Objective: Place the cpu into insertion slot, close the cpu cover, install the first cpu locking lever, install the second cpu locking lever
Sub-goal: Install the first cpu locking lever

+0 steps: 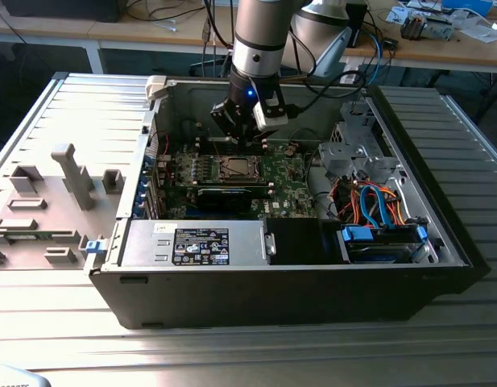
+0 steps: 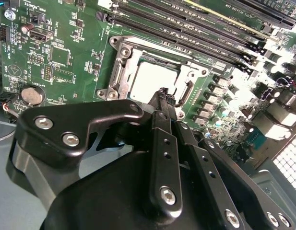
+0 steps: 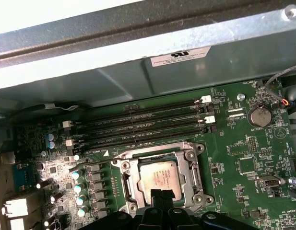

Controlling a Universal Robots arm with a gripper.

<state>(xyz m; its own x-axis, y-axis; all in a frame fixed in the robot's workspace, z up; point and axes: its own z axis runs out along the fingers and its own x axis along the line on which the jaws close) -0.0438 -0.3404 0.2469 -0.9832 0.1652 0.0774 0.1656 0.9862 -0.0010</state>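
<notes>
The cpu [image 3: 159,178] lies flat in the insertion slot [image 3: 188,155], its silver top showing through the window of the cpu cover [image 3: 130,181], which lies down over it. In the second wrist view the cpu [image 2: 148,76] sits inside the cover [image 2: 124,67]. My gripper [image 2: 164,95] is shut with nothing in it, its tips just above the socket's edge beside the cpu. The gripper [image 3: 159,194] is also seen in the first wrist view. A thin lever wire [image 3: 90,164] sticks out from the socket's corner. In the exterior view the gripper [image 1: 246,139] hangs over the socket [image 1: 236,168].
Black memory slots [image 3: 148,120] run beside the socket, with the case's metal wall [image 3: 138,72] behind them. A coin battery [image 3: 258,116] sits on the green board. A power supply [image 1: 196,244], drive bay [image 1: 385,242] and coloured cables [image 1: 369,201] fill the case.
</notes>
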